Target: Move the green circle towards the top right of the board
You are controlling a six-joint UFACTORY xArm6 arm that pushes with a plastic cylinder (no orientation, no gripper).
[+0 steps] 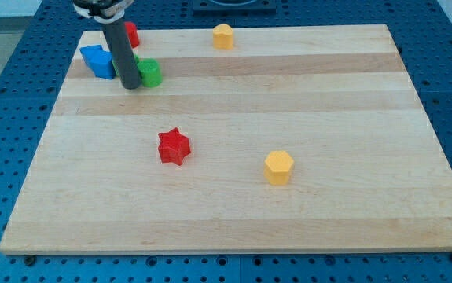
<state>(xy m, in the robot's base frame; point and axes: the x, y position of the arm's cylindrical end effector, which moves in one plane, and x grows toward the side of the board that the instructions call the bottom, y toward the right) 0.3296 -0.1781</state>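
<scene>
1. Lying on a blue pegboard bench (5, 118) is a pale wooden board (304, 102) of lengthwise strips
2. The green circle (149, 73) sits near the board's top left, with my tip (130, 85) touching its left side; the rod has no pincer, so there is nothing to open or close
3. The rod hides most of a second green block (135, 60); a blue block (97, 60) stands just left, its shape unclear
4. A red block (131, 34) peeks out behind the rod
5. A yellow block (223, 36) sits at the top edge; a red star (174, 146) and yellow hexagon (278, 167) lie mid-board, well apart
</scene>
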